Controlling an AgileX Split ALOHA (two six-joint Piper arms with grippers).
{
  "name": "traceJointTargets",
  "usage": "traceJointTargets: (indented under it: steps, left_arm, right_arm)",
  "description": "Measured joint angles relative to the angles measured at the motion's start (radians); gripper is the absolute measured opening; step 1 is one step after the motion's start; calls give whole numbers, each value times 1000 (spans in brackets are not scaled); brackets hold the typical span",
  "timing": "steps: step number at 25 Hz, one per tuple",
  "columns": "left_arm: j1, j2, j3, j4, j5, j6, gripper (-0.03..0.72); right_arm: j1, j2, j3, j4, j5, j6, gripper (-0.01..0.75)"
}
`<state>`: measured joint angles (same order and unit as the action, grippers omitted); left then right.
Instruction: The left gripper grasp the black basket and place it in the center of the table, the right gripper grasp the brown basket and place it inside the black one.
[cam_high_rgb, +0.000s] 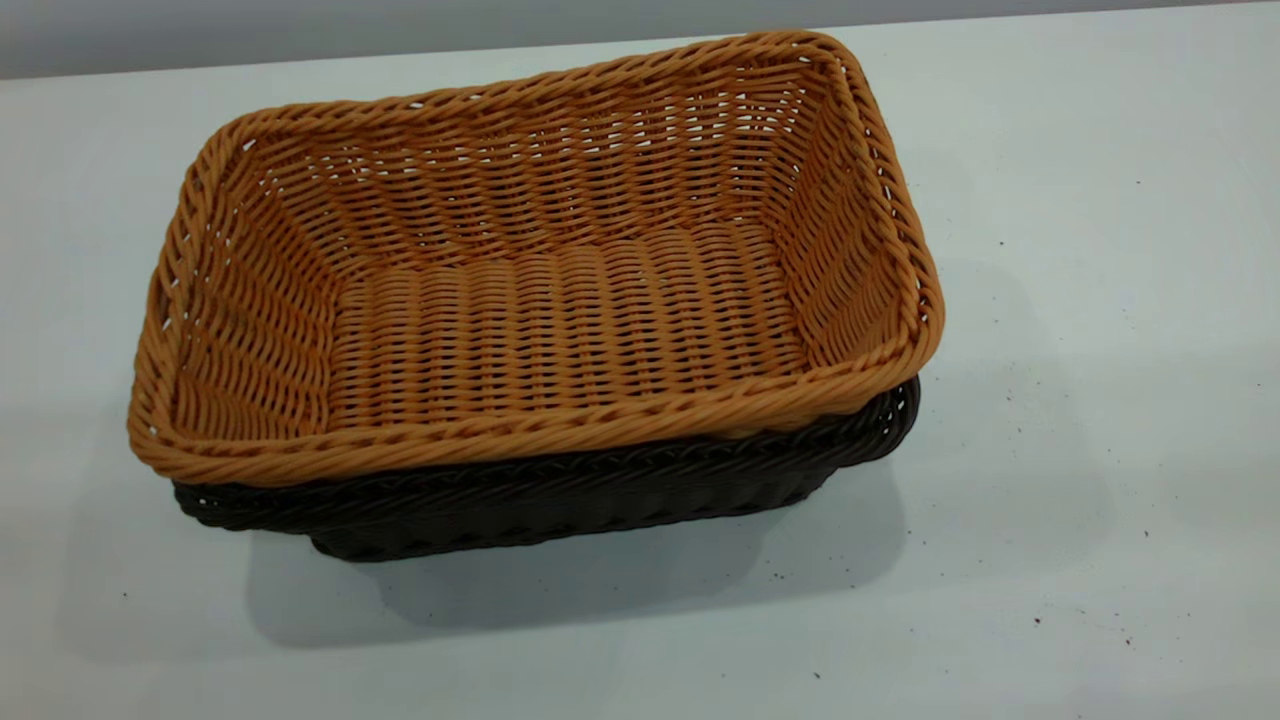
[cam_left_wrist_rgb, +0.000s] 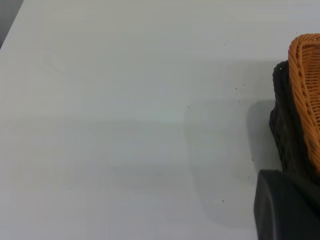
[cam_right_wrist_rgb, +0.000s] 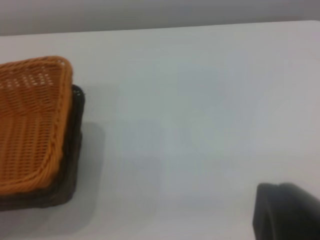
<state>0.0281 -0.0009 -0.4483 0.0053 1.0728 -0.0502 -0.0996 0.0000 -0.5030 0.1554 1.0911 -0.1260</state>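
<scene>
The brown basket (cam_high_rgb: 540, 290) sits nested inside the black basket (cam_high_rgb: 560, 490) on the white table (cam_high_rgb: 1080, 300), its tan rim a little above the dark rim. Neither arm appears in the exterior view. In the left wrist view, one end of the black basket (cam_left_wrist_rgb: 287, 125) with the brown basket (cam_left_wrist_rgb: 307, 80) in it shows beside a dark part of my left gripper (cam_left_wrist_rgb: 287, 207), which holds nothing visible. In the right wrist view, the brown basket (cam_right_wrist_rgb: 30, 120) and the black basket (cam_right_wrist_rgb: 70, 160) lie well apart from a dark part of my right gripper (cam_right_wrist_rgb: 287, 212).
Bare white tabletop with a few tiny dark specks (cam_high_rgb: 1010, 398) surrounds the stacked baskets on all sides. The table's far edge (cam_high_rgb: 120, 70) meets a grey wall behind them.
</scene>
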Motion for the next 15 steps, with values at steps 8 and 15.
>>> traceJointTargets:
  steps: [8, 15]
  left_arm:
    - [-1, 1, 0, 0, 0, 0, -1]
    - [-1, 1, 0, 0, 0, 0, -1]
  right_arm:
    - [-21, 0, 0, 1, 0, 0, 0]
    - [-20, 0, 0, 2, 0, 0, 0]
